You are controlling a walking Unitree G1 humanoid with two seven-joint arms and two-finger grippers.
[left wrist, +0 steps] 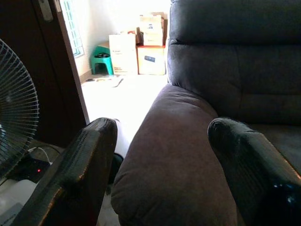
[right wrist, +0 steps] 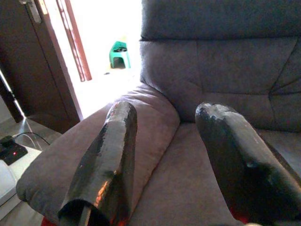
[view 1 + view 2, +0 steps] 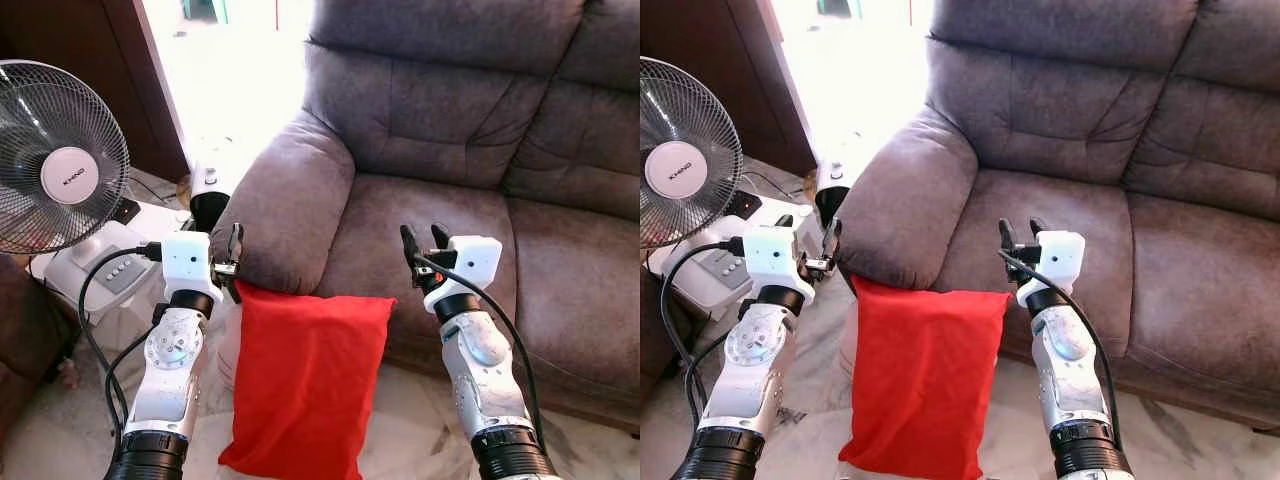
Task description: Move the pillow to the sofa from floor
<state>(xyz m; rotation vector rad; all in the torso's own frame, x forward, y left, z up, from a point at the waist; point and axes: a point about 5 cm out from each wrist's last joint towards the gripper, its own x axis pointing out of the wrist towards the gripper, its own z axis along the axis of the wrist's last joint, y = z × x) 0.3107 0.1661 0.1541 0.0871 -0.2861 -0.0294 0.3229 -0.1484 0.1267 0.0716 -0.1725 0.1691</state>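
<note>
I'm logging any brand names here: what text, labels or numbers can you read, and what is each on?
"KHIND": on the round white hub of the fan, small but legible.
Cardboard boxes in the room beyond, left wrist view: dark label patches, too blurred to read.
Fan base buttons: markings too small to read.

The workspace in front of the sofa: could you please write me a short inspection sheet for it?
Surface: pale marbled tile floor; the grey-brown fabric sofa's seat is free.
Job's things: flat red fabric pillow stands on the floor, leaning against the sofa front below the armrest.
Clutter: white pedestal fan on the robot's left, beside a white appliance with buttons.
Grippers: left gripper and right gripper both open, raised either side of the pillow's top, holding nothing.
Cables: black cables run along both silver arms; thin wires lie by the fan base.
Surroundings: dark wooden door, bright doorway, cardboard boxes, green stool.
</note>
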